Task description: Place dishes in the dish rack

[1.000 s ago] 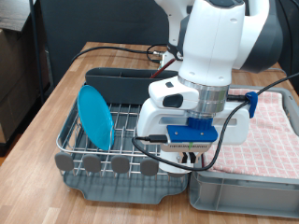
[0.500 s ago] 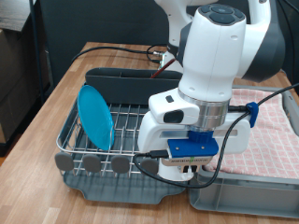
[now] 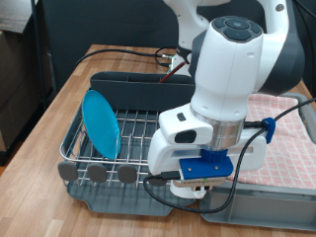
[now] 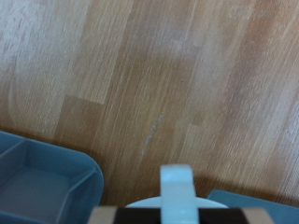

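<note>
Blue plate (image 3: 99, 120) already stands on edge in the wire dish rack (image 3: 74, 148), left side of the exterior frame, leaning slightly and held up by the rack wires, so that dish looks done. The rack sits on its dark tray on the wooden bench (image 3: 49, 118), with grey round discs (image 3: 97, 174) along the front edge and a dark bin wall (image 3: 128, 84) at the back.

The robot arm (image 3: 232, 69) fills the centre and right of the exterior frame, bent low over the right end of the rack. The hand (image 3: 197, 188) sits at lower centre, under the blue camera bracket, down near the rack's front right corner and the grey crate (image 3: 257, 212) at lower right. The fingertips show below the bracket, nearly closed and holding a white cup.

The red-checked cloth (image 3: 296, 123) lies at the right edge, partly covered by the arm. A white cup is visible under the hand in the exterior view, but no spoon is clearly visible.

The wrist view is blurry: mostly wood grain of the bench, a grey-blue tray corner (image 4: 42, 182) at lower left, and the white cup's handle between the fingers at bottom centre over the cup's white rounded shape (image 4: 149, 203), which is cropped.
</note>
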`<control>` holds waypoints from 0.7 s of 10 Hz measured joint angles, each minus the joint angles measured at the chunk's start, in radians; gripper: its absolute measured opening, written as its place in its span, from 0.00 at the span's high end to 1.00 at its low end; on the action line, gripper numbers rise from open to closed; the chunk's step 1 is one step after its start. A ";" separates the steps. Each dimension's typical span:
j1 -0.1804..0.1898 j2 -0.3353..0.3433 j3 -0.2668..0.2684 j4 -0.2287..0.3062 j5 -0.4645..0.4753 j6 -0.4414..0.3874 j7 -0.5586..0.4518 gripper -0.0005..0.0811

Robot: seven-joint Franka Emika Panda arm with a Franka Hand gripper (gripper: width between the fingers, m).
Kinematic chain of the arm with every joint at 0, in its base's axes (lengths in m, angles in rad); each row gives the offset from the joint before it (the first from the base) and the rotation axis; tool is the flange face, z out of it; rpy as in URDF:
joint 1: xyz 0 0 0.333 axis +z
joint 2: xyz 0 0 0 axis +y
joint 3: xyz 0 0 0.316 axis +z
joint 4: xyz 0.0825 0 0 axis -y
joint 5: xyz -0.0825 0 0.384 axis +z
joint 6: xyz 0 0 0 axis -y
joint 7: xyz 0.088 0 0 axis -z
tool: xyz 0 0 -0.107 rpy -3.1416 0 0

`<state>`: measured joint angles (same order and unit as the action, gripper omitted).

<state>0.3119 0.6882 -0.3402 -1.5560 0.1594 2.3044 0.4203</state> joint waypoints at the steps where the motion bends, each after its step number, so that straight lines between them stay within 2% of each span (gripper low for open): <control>1: 0.000 0.000 0.000 -0.001 0.000 0.015 0.002 0.86; 2: 0.000 0.000 0.001 -0.002 0.000 0.033 0.003 0.86; 3: 0.000 0.000 0.002 -0.002 0.000 0.051 0.003 0.66; 4: 0.000 -0.001 0.004 -0.002 0.003 0.057 0.004 0.66; 6: 0.000 -0.015 0.007 -0.002 0.023 0.058 0.005 0.23; 7: 0.000 -0.025 0.006 -0.002 0.029 0.060 0.005 0.23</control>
<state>0.3122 0.6633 -0.3338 -1.5581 0.1887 2.3647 0.4255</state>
